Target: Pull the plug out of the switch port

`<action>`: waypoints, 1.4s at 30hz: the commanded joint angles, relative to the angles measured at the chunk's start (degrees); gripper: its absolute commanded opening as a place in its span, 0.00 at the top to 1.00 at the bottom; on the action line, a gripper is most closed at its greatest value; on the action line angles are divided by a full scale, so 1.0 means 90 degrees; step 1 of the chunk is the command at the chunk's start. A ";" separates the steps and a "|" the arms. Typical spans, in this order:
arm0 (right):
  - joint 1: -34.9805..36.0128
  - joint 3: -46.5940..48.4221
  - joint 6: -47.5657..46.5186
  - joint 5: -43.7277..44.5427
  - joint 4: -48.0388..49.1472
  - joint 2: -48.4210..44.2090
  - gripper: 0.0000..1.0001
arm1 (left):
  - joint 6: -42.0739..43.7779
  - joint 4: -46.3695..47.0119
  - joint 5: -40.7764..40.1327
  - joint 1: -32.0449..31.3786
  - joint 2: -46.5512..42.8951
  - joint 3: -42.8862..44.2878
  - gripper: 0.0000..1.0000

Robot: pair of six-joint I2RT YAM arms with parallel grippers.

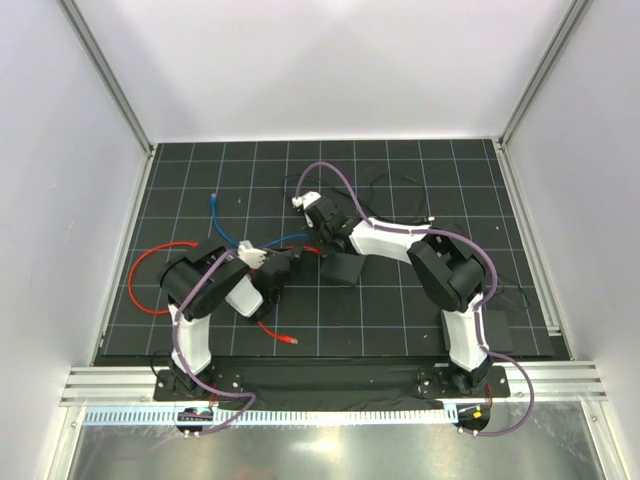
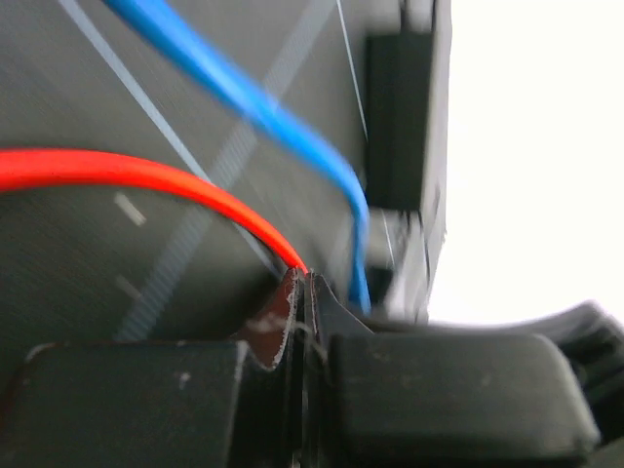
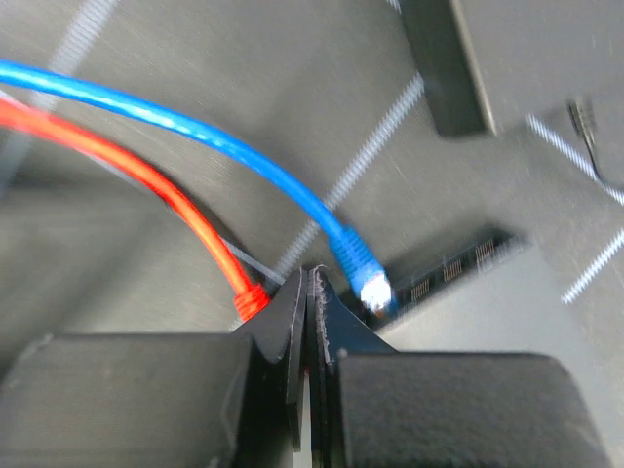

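Note:
The switch (image 1: 342,268) is a flat black box on the gridded mat, and its row of sockets (image 3: 458,268) faces my right wrist camera. A blue cable's plug (image 3: 363,273) hangs blurred right at that row; I cannot tell whether it is seated. A red cable (image 3: 185,210) ends in a ribbed boot (image 3: 249,300) that disappears behind my right gripper (image 3: 310,273), which is shut most likely with something thin between its jaws. My left gripper (image 2: 304,278) is also shut. The red cable (image 2: 146,175) runs up to its tips and vanishes there, beside the switch (image 1: 295,262).
The red cable's other end lies loose with its plug (image 1: 290,340) near the mat's front edge, and its loop (image 1: 135,285) lies at the left. A dark slab (image 3: 448,68) sits beyond the switch. A black box (image 2: 400,117) stands ahead of the left gripper. White walls surround the mat.

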 commanded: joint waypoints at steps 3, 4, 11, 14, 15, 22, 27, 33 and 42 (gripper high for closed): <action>-0.0012 -0.0356 -0.0205 0.0270 -0.1379 0.0190 0.99 | 0.0237 0.0074 -0.0605 0.0200 -0.0131 -0.0091 1.00; -0.0012 -0.0395 -0.0205 0.0241 -0.1301 0.0121 0.99 | 0.0267 0.0093 -0.0576 0.0200 -0.0131 -0.0081 1.00; -0.0012 -0.1107 0.0039 -0.0003 -0.0344 -0.0747 0.87 | 0.0667 0.0142 -0.0038 -0.0043 -0.0131 0.0007 1.00; -0.0012 -0.1458 0.0224 0.0055 0.0144 -0.1253 0.81 | 0.0765 0.0162 0.0156 -0.0151 -0.0209 -0.0071 1.00; -0.0012 -0.1566 0.0293 0.0104 0.0281 -0.1411 0.80 | 0.0794 0.0239 0.0225 -0.0171 -0.0229 -0.0119 1.00; -0.0051 -0.2388 0.0810 0.0757 0.1113 -0.2662 0.54 | 0.1380 0.0260 0.0616 -0.0736 -0.0649 -0.0247 1.00; -0.0178 -0.1841 0.1523 0.1685 -0.0523 -0.2877 0.43 | 0.1556 0.0133 0.1152 -0.0864 -0.0620 -0.0159 1.00; -0.0733 -0.3128 0.2607 0.1572 -0.0997 -0.4261 0.29 | 0.1615 -0.0297 0.1826 -0.0864 -0.0191 0.0271 0.97; -0.1916 -0.4916 0.3330 -0.0812 -0.0100 -0.5446 0.27 | 0.1478 -0.0200 0.2501 -0.0884 0.0513 0.0652 0.97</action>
